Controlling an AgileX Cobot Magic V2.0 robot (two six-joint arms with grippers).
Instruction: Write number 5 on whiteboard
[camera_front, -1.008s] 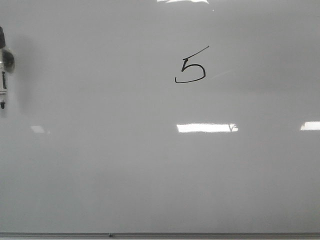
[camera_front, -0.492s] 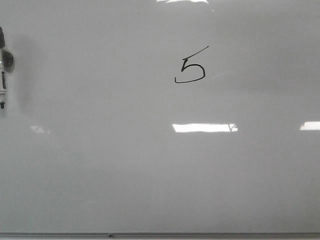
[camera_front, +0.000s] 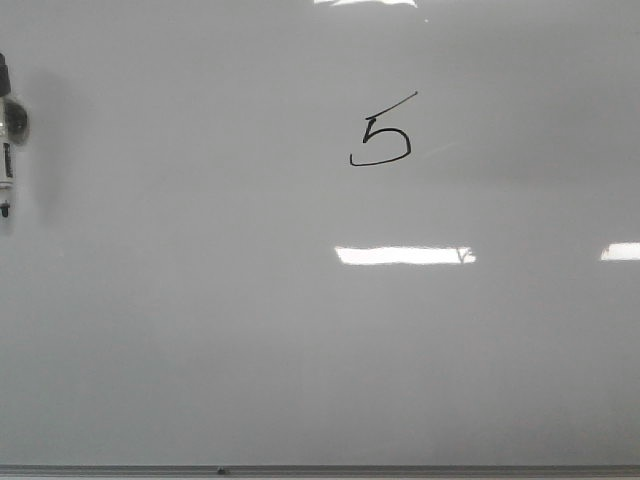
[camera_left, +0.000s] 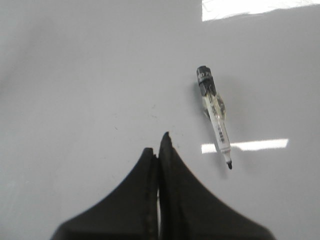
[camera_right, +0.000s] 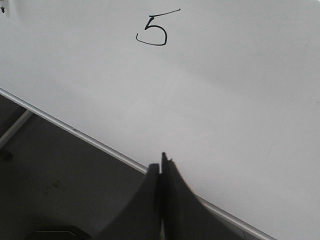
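Observation:
A black hand-drawn number 5 (camera_front: 381, 138) stands on the whiteboard (camera_front: 300, 330), upper middle in the front view. It also shows in the right wrist view (camera_right: 154, 30). A marker (camera_front: 8, 135) lies uncapped on the board at the far left edge; in the left wrist view the marker (camera_left: 215, 112) lies apart from my left gripper (camera_left: 159, 145), which is shut and empty. My right gripper (camera_right: 161, 162) is shut and empty over the board's near frame edge (camera_right: 100, 145). Neither gripper shows in the front view.
Bright rectangular light reflections (camera_front: 405, 255) lie on the board below the digit and at the right edge (camera_front: 620, 251). The thin grey frame (camera_front: 320, 469) runs along the near edge. A dark floor area (camera_right: 50, 180) lies beyond the frame in the right wrist view.
The marker at the left edge has stayed in about the same place. The light reflection below the digit has stretched leftward. The digit is unchanged.

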